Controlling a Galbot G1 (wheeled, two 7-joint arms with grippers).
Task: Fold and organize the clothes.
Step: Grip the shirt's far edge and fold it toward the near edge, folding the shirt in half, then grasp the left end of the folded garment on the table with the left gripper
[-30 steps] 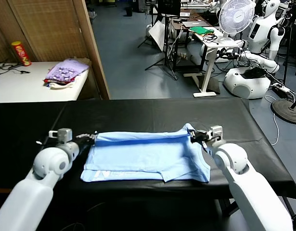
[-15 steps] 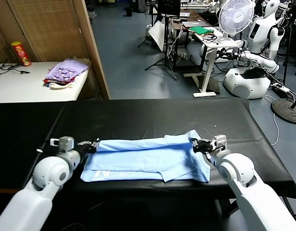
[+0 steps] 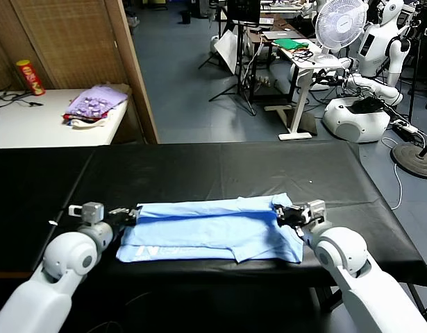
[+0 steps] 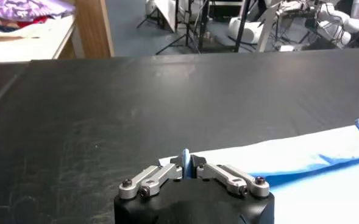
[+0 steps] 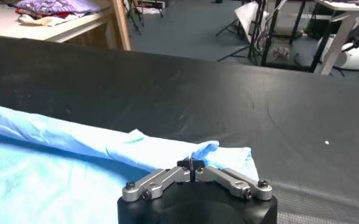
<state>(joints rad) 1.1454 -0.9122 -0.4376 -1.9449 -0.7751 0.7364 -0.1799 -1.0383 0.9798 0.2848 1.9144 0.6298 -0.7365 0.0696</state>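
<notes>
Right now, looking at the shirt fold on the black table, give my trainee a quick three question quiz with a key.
1. True or false: both grippers pinch the blue T-shirt.
2. Which end does the left gripper hold: A the robot's left end, B the robot's right end, C the near hem?
3. What lies on the white side table besides the red-and-yellow can?

Key: 1 true, the right gripper grips too. 2 A. 3 a purple patterned cloth heap.

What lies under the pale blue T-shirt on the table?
The pale sky-blue thin-fabric T-shirt lies folded double on the black cloth-covered table: its top layer covers a lower layer bearing white print. Whatever else is beneath is hidden.
</notes>
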